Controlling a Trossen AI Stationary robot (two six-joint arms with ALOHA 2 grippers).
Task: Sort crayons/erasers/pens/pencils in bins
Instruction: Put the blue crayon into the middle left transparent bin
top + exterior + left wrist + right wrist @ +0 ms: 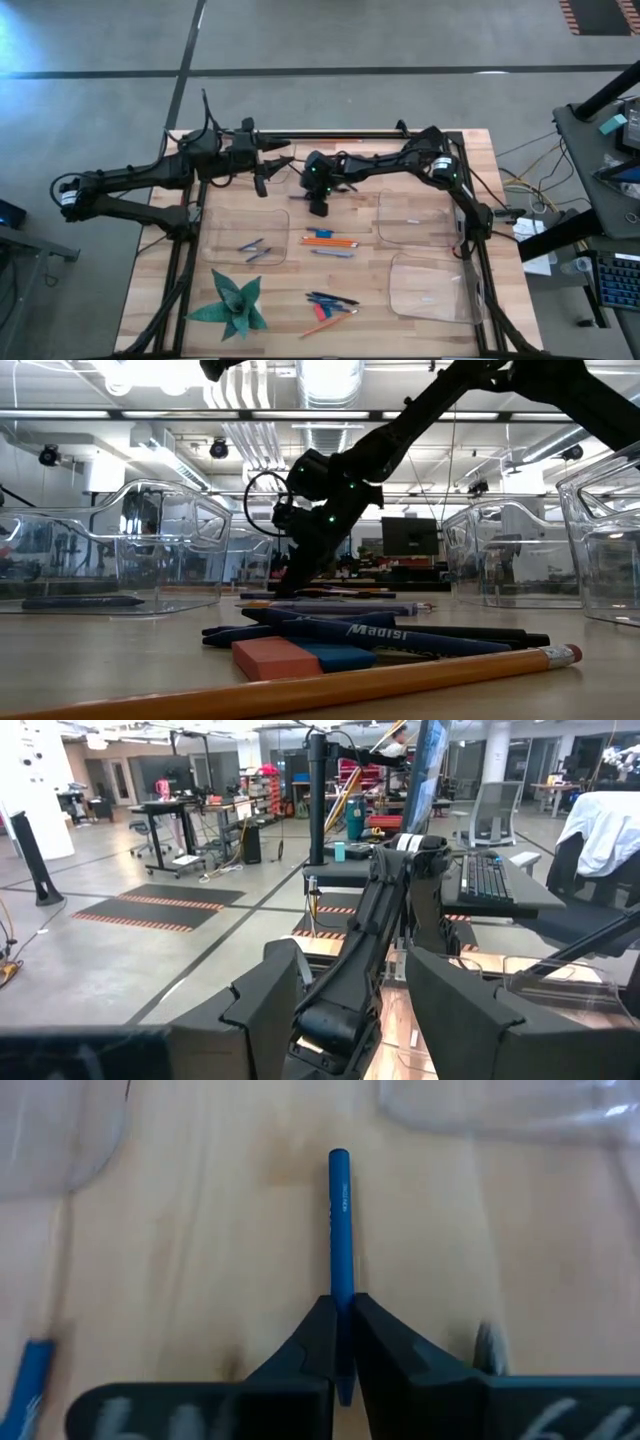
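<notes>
My right gripper (318, 204) hangs over the table's middle, between the bins, and is shut on a slender blue pen (339, 1220). It also shows in the low view (300, 572), slanting down. My left gripper (270, 166) is open and empty, raised near the back just left of the middle, and its fingers stand wide apart in the left wrist view (350, 995). Orange pencils (330, 241) lie at the centre. Dark pens (332, 299), erasers (320, 312) and one more pencil (320, 326) lie near the front edge. My right gripper pinches the pen between its two fingers near one end (341, 1302). The pen lies flat on the table. The fingers slant down from above.
A clear bin (246, 232) at the left holds two dark sticks (254, 249). Two more clear bins stand at the right (415, 218) and the near right (428, 288). A green leafy plant (232, 306) lies at the near left.
</notes>
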